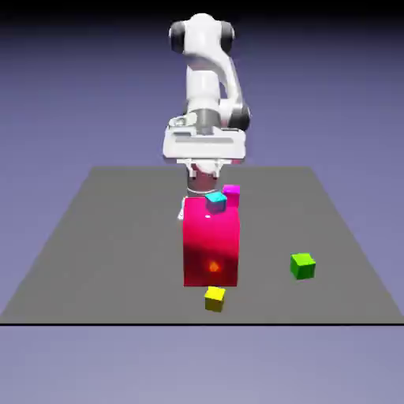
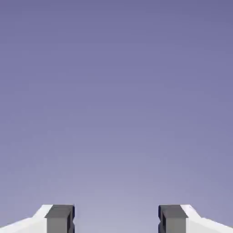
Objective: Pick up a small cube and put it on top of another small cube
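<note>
Nearby, a yellow cube (image 1: 215,299) sits at six o'clock of a red-pink block (image 1: 211,243), the fingers (image 2: 60,219) parted.

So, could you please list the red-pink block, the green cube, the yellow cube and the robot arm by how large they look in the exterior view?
1. Robot arm
2. Red-pink block
3. Green cube and yellow cube: too alike to rank

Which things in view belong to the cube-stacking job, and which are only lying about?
For the job:
- open jaws
- yellow cube
- one more small cube; which one, I cannot tell: perhaps the green cube or cyan cube

Lying about:
- big red-pink block
</note>
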You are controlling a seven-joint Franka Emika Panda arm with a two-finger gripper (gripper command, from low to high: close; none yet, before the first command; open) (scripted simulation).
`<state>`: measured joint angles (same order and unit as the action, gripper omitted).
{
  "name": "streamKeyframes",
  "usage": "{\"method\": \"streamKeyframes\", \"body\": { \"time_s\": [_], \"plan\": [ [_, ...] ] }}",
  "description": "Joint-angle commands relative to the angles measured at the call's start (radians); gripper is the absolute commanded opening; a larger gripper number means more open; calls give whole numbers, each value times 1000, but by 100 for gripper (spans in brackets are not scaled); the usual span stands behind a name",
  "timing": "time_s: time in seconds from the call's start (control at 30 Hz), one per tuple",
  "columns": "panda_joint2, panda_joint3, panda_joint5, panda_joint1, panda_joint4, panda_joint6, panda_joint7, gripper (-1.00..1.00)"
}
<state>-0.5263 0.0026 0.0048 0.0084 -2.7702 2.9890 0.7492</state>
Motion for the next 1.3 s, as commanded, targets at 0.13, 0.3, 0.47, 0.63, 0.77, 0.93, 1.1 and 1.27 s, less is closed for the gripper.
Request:
{"method": "streamKeyframes", "body": {
  "time_s": [0.13, 0.3, 0.47, 0.63, 0.77, 0.93, 1.1, 1.27],
  "plan": [
    [181, 11, 20, -15, 165, -199, 34, 0],
    [362, 22, 40, -30, 330, -398, 67, 0],
    [544, 33, 59, -44, 496, -597, 101, 0],
    [725, 43, 79, -59, 661, -797, 135, 0],
    [870, 52, 95, -71, 793, -956, 162, 0],
    [1051, 63, 115, -86, 958, -1155, 196, 0],
    [1232, 74, 135, -101, 1123, -1354, 229, 0],
    [1367, 82, 149, -112, 1246, -1503, 255, 0]
  ]
}}
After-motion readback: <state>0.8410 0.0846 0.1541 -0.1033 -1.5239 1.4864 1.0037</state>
